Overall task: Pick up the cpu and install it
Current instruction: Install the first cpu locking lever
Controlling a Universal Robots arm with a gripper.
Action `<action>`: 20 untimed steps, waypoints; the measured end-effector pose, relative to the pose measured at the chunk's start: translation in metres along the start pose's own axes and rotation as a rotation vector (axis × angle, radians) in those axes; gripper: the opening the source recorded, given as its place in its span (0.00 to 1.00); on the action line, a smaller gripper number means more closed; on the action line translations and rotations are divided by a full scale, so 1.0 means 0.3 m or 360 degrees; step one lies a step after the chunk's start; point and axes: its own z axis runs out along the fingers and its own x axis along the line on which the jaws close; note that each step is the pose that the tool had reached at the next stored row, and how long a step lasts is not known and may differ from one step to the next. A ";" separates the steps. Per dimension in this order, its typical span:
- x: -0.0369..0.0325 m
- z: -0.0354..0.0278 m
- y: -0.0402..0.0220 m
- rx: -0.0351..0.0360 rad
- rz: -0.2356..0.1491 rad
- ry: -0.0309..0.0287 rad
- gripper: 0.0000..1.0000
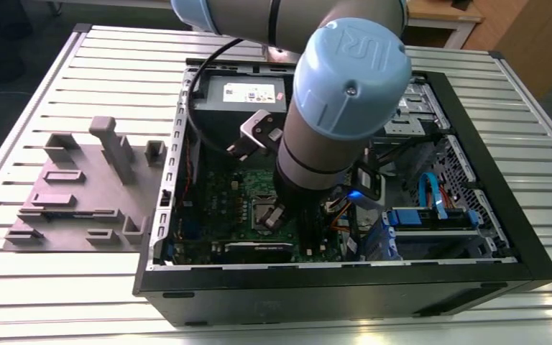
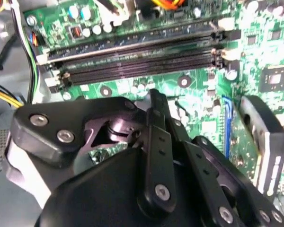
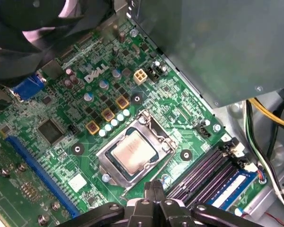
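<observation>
Gripper (image 3: pixel 154 201) fingers pressed together, holding nothing, just beside cpu (image 3: pixel 132 151) seated in motherboard (image 3: pixel 75 142) socket

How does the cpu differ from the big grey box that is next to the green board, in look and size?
The cpu is a small flat square chip with a pale silvery top; the grey box is far larger, a dull grey metal housing. The cpu lies in the socket frame on the green board; the grey box stands beside the board's edge. Both have a metal surface.
</observation>
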 end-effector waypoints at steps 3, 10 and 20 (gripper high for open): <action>0.005 0.002 0.018 0.0002 -0.0001 -0.00020 0.10; 0.017 0.005 0.050 0.0010 -0.0003 -0.00082 0.10; 0.013 0.016 0.042 0.0014 -0.0068 -0.00109 0.10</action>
